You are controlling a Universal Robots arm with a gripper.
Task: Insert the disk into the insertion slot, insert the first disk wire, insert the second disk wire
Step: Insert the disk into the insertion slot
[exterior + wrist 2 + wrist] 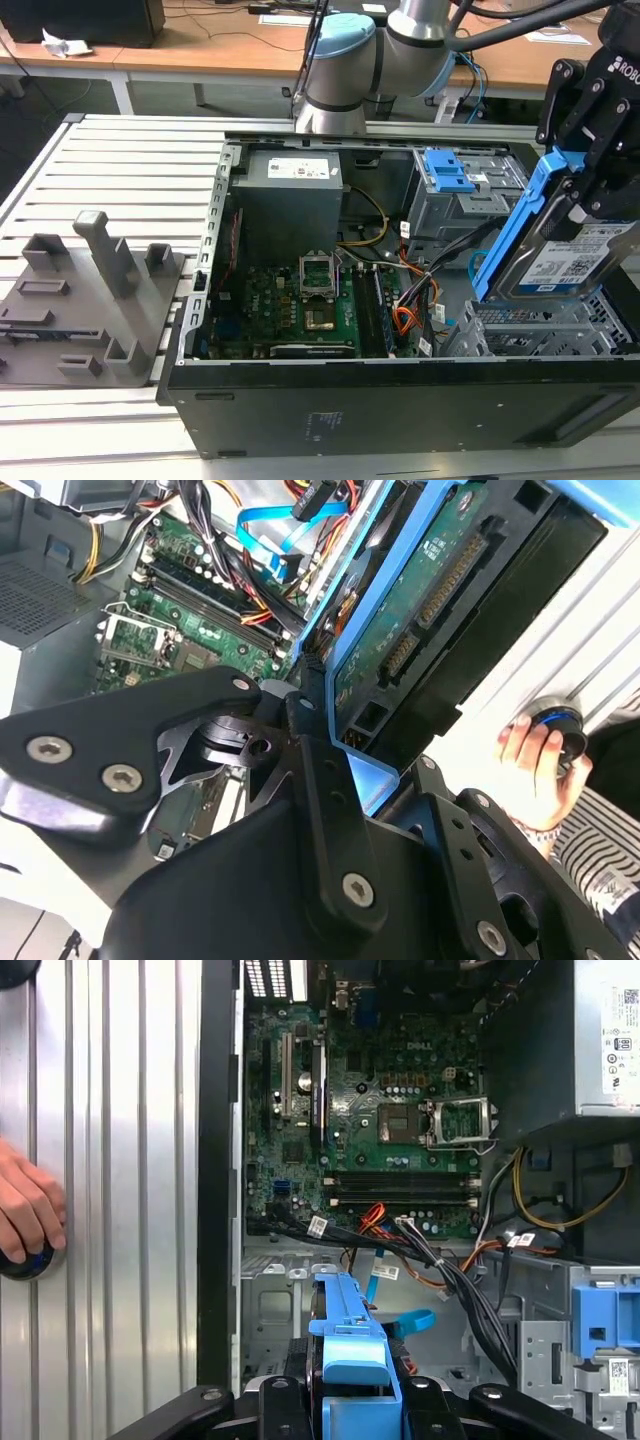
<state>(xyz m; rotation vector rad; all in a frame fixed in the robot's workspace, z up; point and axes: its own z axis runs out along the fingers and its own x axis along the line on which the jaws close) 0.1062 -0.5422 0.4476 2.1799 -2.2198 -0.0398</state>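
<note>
Pincer (578, 195) clamped on disk (560, 262) upper edge; disk tilted above insertion slot (530, 330).

The arm (345, 60) stands at the far side, wrist swung over to the exterior view's right. There the gripper (580, 175) points down, black fingers (315, 760) clamped on the disk (560, 262), holding it steeply tilted, apparently by the upper end of its frame.
</note>
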